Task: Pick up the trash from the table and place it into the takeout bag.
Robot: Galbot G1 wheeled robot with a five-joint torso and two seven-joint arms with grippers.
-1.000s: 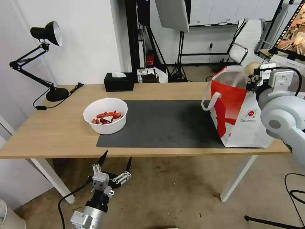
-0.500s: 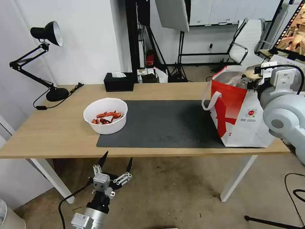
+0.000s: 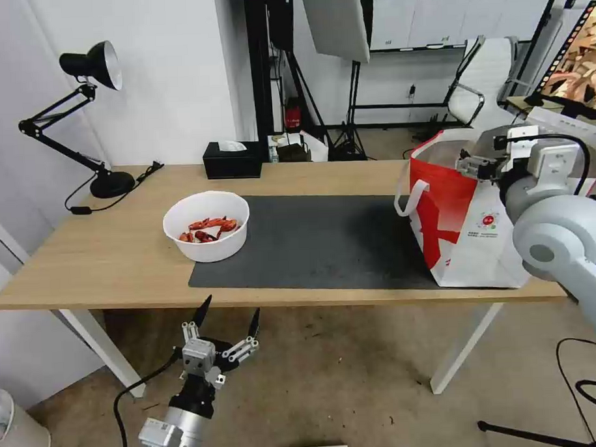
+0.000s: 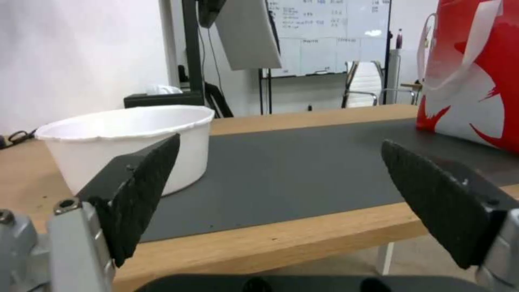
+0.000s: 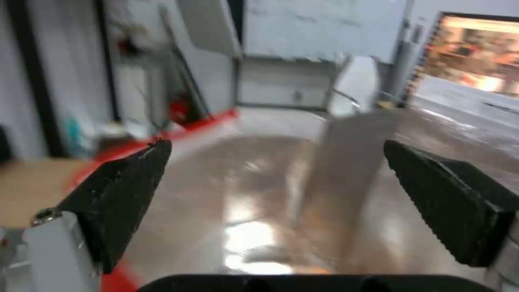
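Crayfish shells sat in the white bowl (image 3: 207,225) on the bench (image 3: 103,256) while the right tool (image 5: 275,202) hung wide open and empty over the takeout bag (image 3: 468,230), and the left tool (image 3: 226,315) waited open below the bench edge.

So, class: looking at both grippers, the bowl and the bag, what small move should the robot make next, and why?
Probably lift the right gripper clear of the takeout bag: its fingers are open over the foil lining and hold nothing. On the table, the white bowl of shells remains, and the open left gripper waits below the table edge near it.
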